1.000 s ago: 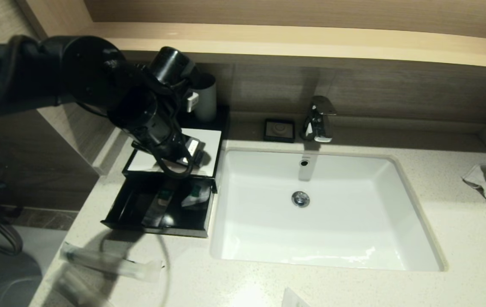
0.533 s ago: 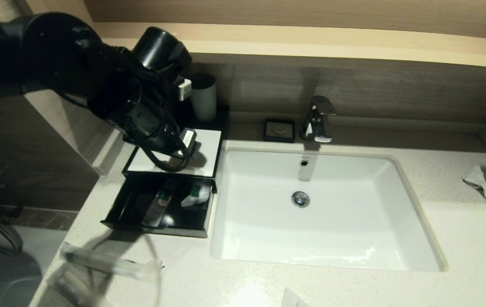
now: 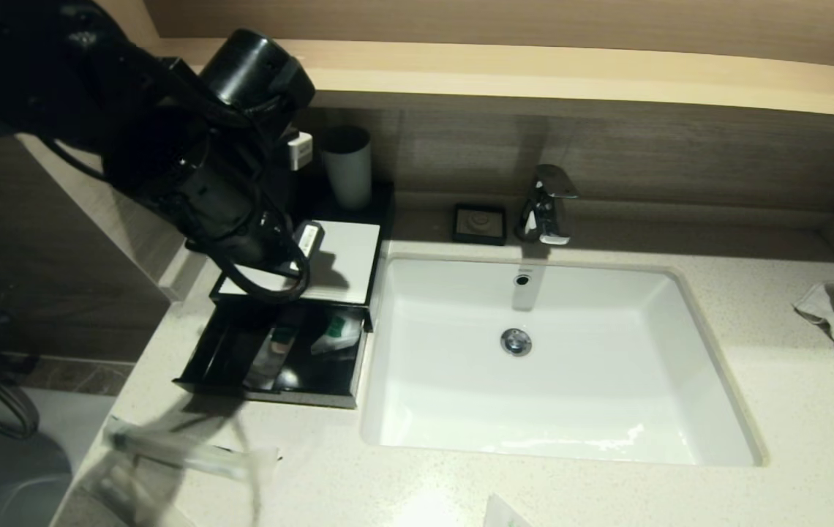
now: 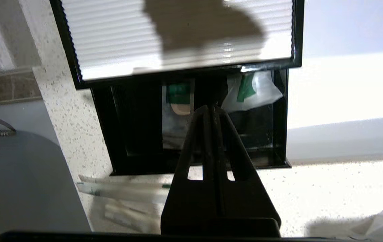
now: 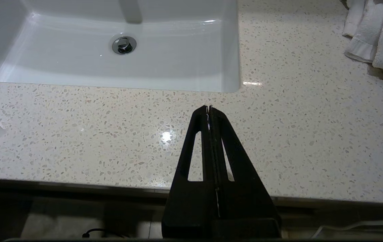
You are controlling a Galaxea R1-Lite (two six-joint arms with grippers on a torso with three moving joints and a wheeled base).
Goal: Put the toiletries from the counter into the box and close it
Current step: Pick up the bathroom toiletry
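The left gripper [image 4: 212, 108] hangs above the open drawer of the box [image 3: 347, 252], its jaws pressed together on nothing. The right gripper [image 5: 209, 108] is parked over the front edge of the counter [image 5: 111, 134], jaws likewise together and empty.

Two packets [image 3: 336, 333] already lie in the drawer. The next step looks to be fetching the long slim packet [image 3: 183, 450] that lies on the counter in front of the box. To do it well, the jaws should open wide before descending, then close across the packet's narrow width near its middle, so it hangs level and does not swing.

Its long axis runs roughly parallel to the drawer front, one end toward the basin [image 3: 607, 366]. A second packet [image 3: 124, 487] lies just beside it, nearer the counter edge, on much the same line.
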